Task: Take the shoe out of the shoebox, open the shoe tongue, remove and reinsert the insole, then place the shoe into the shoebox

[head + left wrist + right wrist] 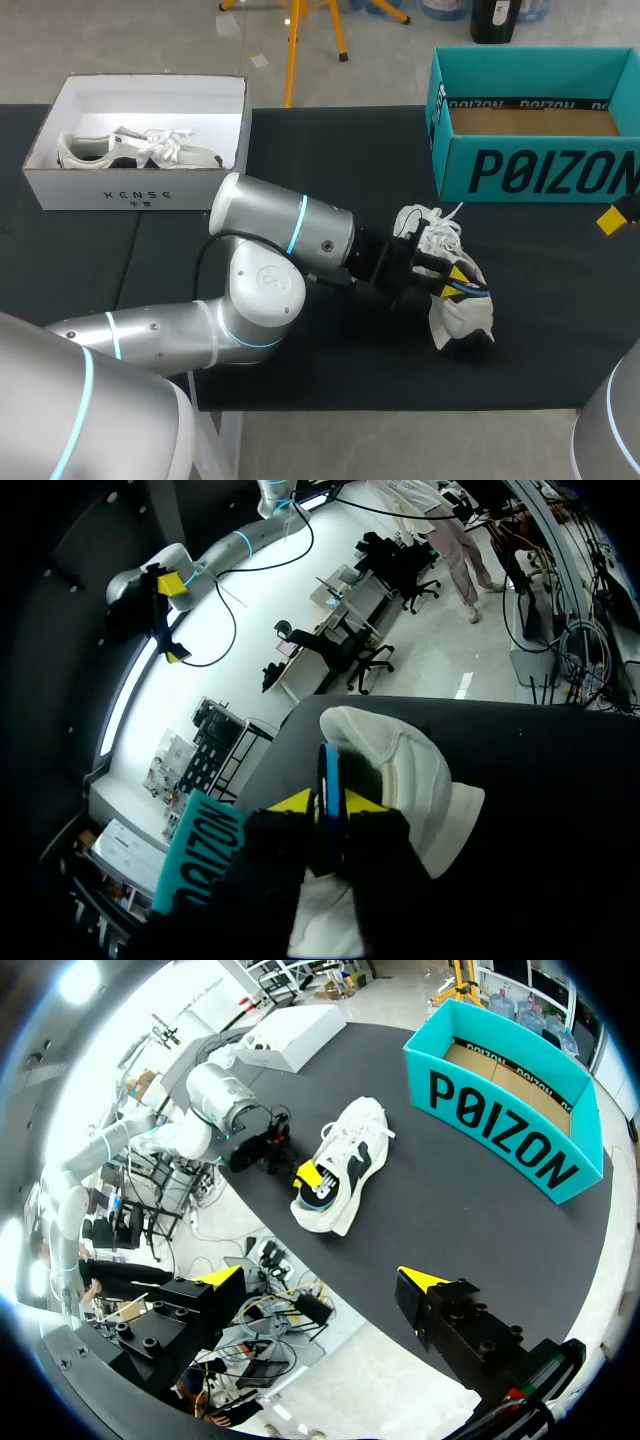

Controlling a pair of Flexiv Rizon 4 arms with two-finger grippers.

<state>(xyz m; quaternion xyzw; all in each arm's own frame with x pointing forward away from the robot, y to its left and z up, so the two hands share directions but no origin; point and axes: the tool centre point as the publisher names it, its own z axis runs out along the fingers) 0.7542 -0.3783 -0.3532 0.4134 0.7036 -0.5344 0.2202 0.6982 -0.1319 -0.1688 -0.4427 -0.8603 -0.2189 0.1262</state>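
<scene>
With left pincer (328, 802) at blue insole (330, 765) edge, let go and leave it in the shoe (405, 765) ahead, keep released right pincer (320, 1277) still.

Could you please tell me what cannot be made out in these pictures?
Head view: the opening of the white lace-up sneaker is hidden under the left end effector.
Left wrist view: the lower part of the thin blue insole is hidden behind that end effector.
Head view: the right end effector is cut off by the edge; one yellow tip shows.
Head view: the teal cardboard shoebox is cut off by that edge too.
</scene>
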